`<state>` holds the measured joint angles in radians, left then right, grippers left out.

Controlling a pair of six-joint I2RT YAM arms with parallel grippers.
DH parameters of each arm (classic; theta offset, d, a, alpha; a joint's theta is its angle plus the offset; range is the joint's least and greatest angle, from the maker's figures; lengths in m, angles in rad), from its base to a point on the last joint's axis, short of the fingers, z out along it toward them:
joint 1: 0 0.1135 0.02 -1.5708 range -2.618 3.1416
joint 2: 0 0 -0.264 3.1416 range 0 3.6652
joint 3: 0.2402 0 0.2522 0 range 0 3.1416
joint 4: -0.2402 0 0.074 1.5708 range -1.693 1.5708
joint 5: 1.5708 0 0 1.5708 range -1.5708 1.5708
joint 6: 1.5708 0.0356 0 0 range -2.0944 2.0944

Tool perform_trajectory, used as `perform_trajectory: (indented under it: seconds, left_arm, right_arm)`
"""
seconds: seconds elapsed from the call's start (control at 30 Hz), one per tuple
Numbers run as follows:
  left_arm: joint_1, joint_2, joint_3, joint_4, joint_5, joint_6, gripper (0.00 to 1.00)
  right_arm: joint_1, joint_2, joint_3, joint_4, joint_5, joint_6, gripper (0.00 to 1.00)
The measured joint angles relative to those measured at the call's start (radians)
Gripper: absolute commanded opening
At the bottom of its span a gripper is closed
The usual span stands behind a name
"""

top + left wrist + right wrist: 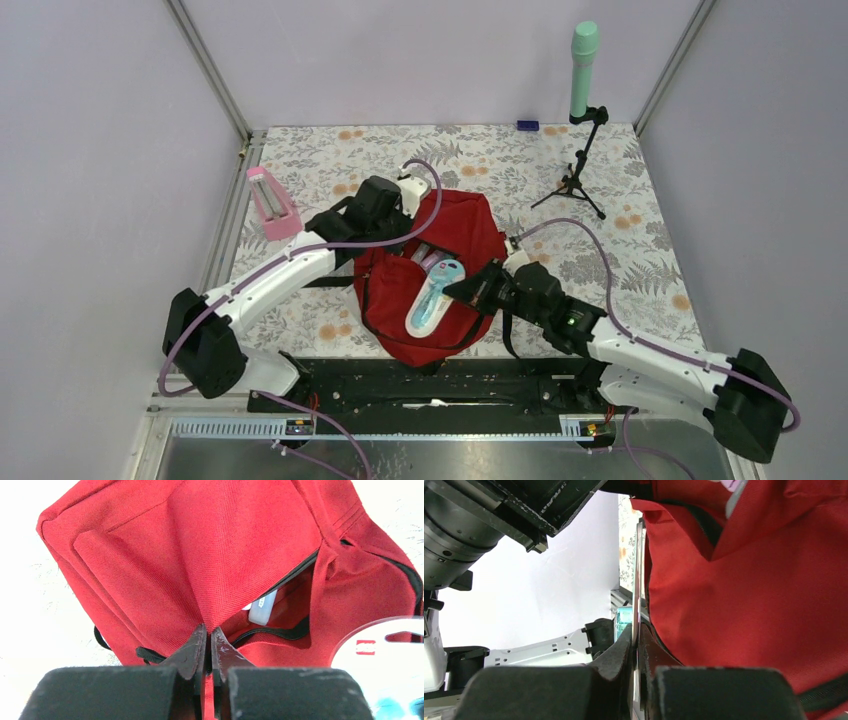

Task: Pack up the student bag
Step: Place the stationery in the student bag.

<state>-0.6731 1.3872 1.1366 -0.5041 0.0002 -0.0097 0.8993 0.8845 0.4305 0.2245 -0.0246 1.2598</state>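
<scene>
- Floral-print tabletop (pixel 650 250), pale lilac walls on three sides. The student bag (pixel 460 225) lies near the table's middle, between the two arms, with its zip opening gaping.
- Left gripper (pixel 210 634): fingers pressed together on a fold of the bag's red fabric at the far-left rim of the opening. The cloth is drawn up into a peak.
- Right gripper (pixel 636 636): fingers nipped onto the thin edge of a blister pack (pixel 433 297), white and blue, which lies across the bag's opening.
- Inside the bag, a white item (pixel 262 609) shows behind the black zip; I cannot tell what it is.
- The left arm's wrist covers the bag's far-left corner in the top view.
- Left of the bag: pink case (pixel 272 203), apart from it.
- Far right of the bag: black tripod (pixel 578 178) carrying a mint-green cylinder (pixel 584 65), well apart.
- Beyond the bag, at the table's far edge: small blue object (pixel 527 125).
</scene>
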Motion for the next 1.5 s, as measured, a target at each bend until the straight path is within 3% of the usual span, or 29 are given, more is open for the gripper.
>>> perform_trajectory:
  seconds: [0.43, 0.97, 1.5]
  left_arm:
    - [0.000, -0.038, 0.016, -0.039, 0.040, -0.071, 0.00]
    - [0.000, -0.074, 0.036, -0.093, 0.069, -0.093, 0.00]
    - [0.000, -0.079, 0.036, -0.093, 0.057, -0.087, 0.00]
  right_arm:
    - [0.056, 0.217, 0.116, 0.147, 0.079, 0.063, 0.00]
    - [0.123, 0.419, 0.087, 0.340, 0.173, 0.259, 0.00]
    - [0.106, 0.456, -0.004, 0.491, 0.360, 0.369, 0.00]
